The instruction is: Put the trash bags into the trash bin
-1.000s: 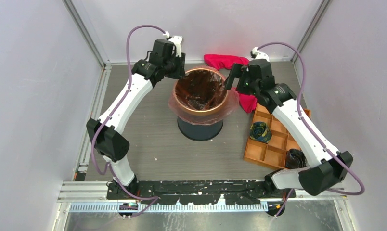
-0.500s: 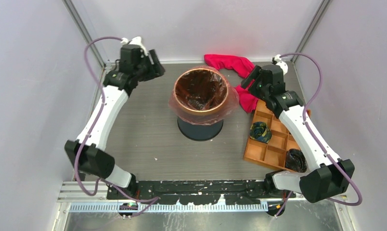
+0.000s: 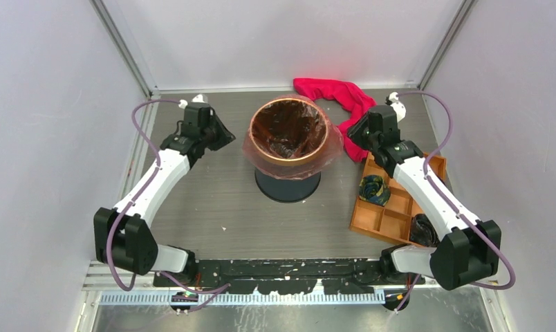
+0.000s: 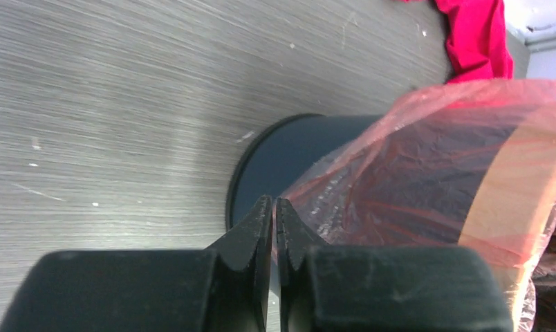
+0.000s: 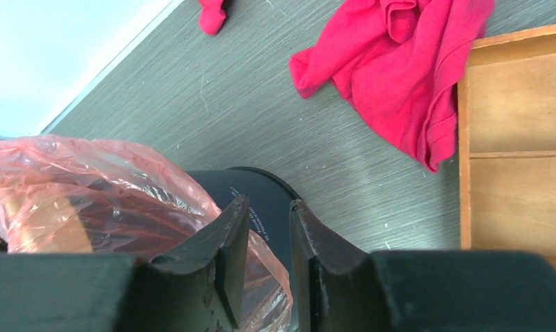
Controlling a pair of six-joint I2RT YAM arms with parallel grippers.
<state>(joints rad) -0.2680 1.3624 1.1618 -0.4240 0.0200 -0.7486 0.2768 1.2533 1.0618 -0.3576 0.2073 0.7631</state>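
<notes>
The left gripper (image 3: 218, 135) hangs over the table (image 3: 206, 194) to the left of the trash bin (image 3: 287, 185), clear of it and touching nothing. Its wrist camera shows the two fingers (image 4: 251, 238) pressed almost together with only a hairline slit between them, clenched on nothing. Just beyond their tips are the bin's navy wall and the loose skirt of the trash bag (image 3: 332, 148).

The bin stands upright in the middle of the table. The thin pink bag sits inside it, with its mouth folded out over the gold rim and hanging down the outside, fuller on the right side.

The right gripper (image 3: 352, 133) hovers just to the right of the bin, close to the bag's overhang but not touching it. Its fingers (image 5: 223, 242) stand a narrow gap apart with nothing between them, so it is released. The bin wall and the bag's edge lie just ahead of the tips.

Behind and beside this gripper the red cloth (image 3: 330, 90) lies crumpled on the table, and the orange tray (image 3: 389, 211) sits under the right forearm.

A second ago both grippers were up at the bin's rim, the left at its far-left edge and the right at its right edge. Since then both have swung outward and come lower, and both have narrowed their fingers. The bag and bin lie as they did.
</notes>
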